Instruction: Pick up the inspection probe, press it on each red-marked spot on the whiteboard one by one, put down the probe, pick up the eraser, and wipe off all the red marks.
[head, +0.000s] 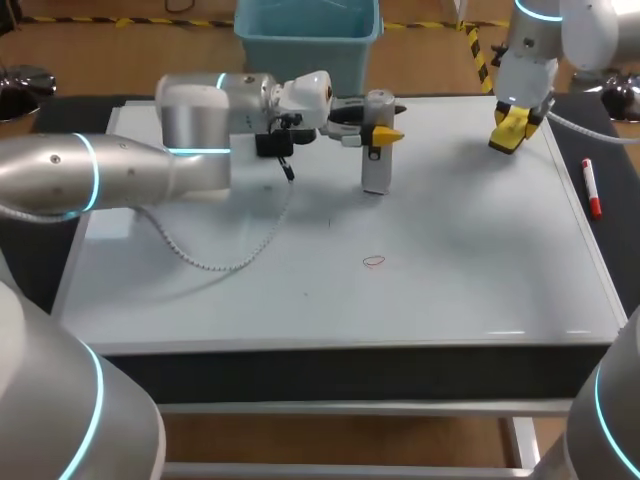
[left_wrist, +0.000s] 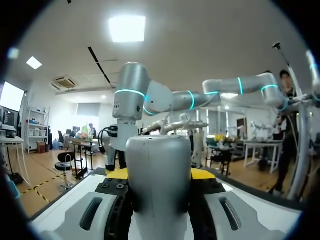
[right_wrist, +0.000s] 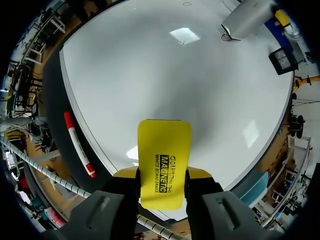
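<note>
Left gripper (head: 383, 132) clamped on the probe (head: 375, 160), which stands upright with its tip on the whiteboard (head: 470, 260) near the middle of the far edge. Right wrist view shows a red mark (right_wrist: 227, 37) right at the tip, so I'd say it's mid-press there. Another red mark (head: 374, 262) sits mid-board, apart from the probe; can't tell if it's been pressed. Right gripper (head: 515, 125) clamped on the eraser (right_wrist: 164, 160), over the far right corner. Left to do: set the probe down, wipe both marks.
</note>
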